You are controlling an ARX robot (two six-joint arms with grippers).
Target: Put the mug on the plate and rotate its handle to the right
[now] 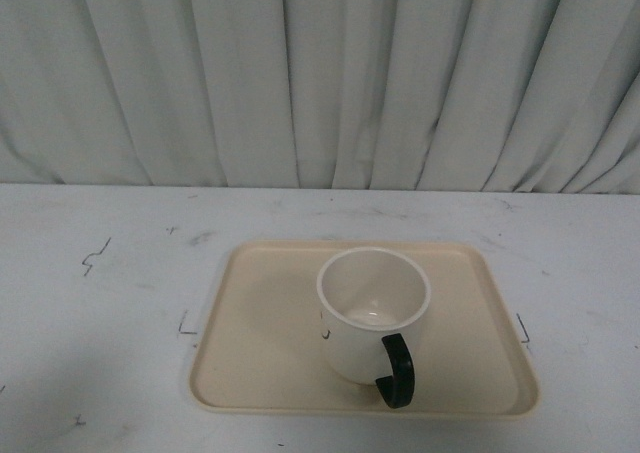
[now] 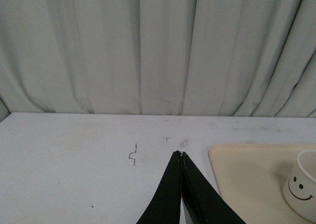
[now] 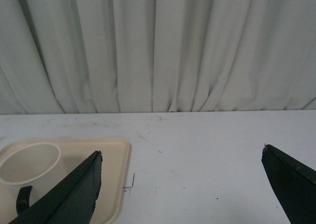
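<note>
The white mug point(image 1: 368, 313) stands upright on the beige plate point(image 1: 260, 363), near its middle. Its black handle point(image 1: 397, 370) points toward the near edge, slightly to the right. The smiley face shows in the left wrist view on the mug point(image 2: 302, 189). Neither arm shows in the front view. My left gripper point(image 2: 181, 155) is shut and empty over the bare table, left of the plate point(image 2: 247, 174). My right gripper point(image 3: 181, 152) is open and empty over the table, to the right of the plate point(image 3: 116, 184); the mug point(image 3: 27, 162) and handle point(image 3: 22, 198) lie beyond one jaw.
The white table point(image 1: 100, 353) has small black corner marks point(image 1: 186, 325) around the plate and a scribble point(image 1: 95, 256) at the left. A pale grey curtain point(image 1: 320, 73) hangs behind the table's far edge.
</note>
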